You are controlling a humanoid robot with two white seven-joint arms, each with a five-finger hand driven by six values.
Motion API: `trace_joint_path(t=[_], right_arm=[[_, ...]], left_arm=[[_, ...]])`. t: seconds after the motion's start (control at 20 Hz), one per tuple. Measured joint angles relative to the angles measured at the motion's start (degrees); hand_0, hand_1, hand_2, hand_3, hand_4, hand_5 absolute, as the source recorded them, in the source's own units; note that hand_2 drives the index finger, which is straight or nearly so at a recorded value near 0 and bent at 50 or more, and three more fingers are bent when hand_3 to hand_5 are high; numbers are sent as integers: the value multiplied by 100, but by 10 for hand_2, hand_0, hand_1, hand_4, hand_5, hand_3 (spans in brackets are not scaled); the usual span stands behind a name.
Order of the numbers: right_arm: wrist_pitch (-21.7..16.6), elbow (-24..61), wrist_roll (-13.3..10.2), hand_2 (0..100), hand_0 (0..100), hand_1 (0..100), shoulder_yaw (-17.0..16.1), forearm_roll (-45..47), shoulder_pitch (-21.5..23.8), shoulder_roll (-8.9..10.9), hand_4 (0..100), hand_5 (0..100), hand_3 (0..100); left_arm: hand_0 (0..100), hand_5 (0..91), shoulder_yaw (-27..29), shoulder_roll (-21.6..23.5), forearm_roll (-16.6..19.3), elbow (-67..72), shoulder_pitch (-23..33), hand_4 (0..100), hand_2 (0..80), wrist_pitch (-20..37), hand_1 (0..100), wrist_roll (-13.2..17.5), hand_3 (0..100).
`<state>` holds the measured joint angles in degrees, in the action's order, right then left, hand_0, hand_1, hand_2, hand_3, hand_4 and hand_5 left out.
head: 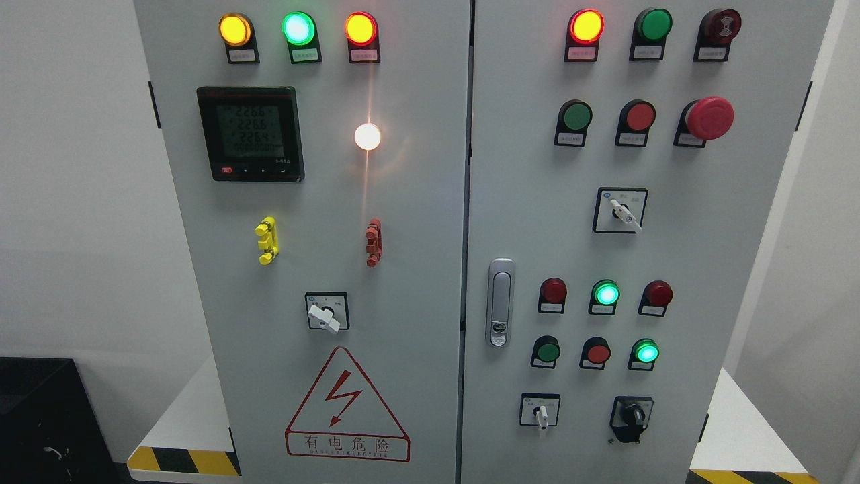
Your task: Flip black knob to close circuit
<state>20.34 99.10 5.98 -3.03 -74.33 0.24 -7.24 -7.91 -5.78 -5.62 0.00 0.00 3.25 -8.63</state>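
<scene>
The small black rotary knob (631,417) sits on its black square plate at the lower right corner of the right door of the tall grey metal electrical cabinet (403,202), its handle standing roughly upright. Just to its left on the same row is a white-handled selector switch (541,415) on a white square plate, handle pointing down. Above these two run a row of a dark green round button, a red round button and a lit green lamp (646,351), and above that a row with another lit green lamp between two dark red ones. Higher on this door is a red mushroom-shaped emergency button (709,118), and near the door's left edge a silver latch handle (500,302). On the left door I see a black digital meter (250,133) and a red triangular lightning warning sign (346,407). Neither of my hands is in view, so I cannot tell how their fingers stand.
</scene>
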Motion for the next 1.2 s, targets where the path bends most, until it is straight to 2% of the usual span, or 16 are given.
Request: trace_joint_path(t=[0.5, 1.2], right_arm=[[113, 3, 149, 924, 0, 8, -164, -139, -553, -9, 947, 926, 1000], [133, -75, 336, 924, 0, 17, -325, -321, -946, -27, 947, 925, 1000]], left_arm=[[120, 0, 0, 2, 0, 0, 0, 0, 0, 0, 556, 0, 0], [120, 0, 0, 2, 0, 0, 0, 0, 0, 0, 556, 0, 0]])
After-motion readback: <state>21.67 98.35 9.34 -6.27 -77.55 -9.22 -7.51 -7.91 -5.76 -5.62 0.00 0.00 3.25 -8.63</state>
